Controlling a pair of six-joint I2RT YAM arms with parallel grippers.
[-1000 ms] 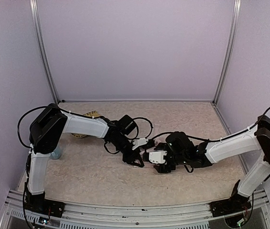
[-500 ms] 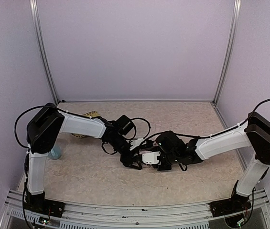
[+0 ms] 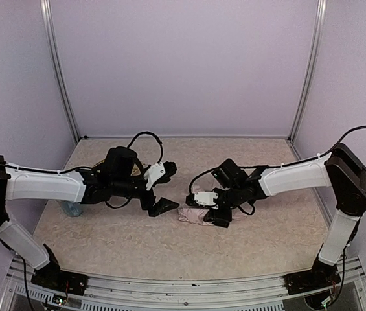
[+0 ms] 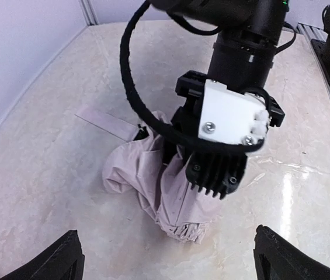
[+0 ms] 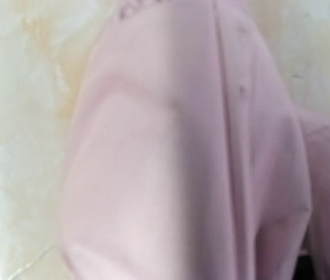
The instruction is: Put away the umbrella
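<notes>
Pale pink umbrella point(image 3: 191, 214) lies bundled mid-table point(image 3: 137, 246). The right arm reaches in low, its right gripper point(image 3: 210, 212) clamped on the fabric. The left arm is stretched low, its left gripper point(image 3: 162, 192) spread wide, just beside the umbrella, not touching.

Two grippers faced each other across a folded umbrella.

The pink umbrella point(image 3: 189, 214) lay bunched on the speckled table point(image 3: 124, 246). The right gripper point(image 3: 214, 215) was pressed down onto one end of it, jaws sunk in the fabric, so their grip could not be made out from above. The left gripper point(image 3: 161, 206) pointed at the bundle from the opposite side, jaws spread wide with nothing between them, tips just short of the cloth. A small pale-blue object point(image 3: 72, 208) sat well behind the left jaws, beneath that arm.
</notes>
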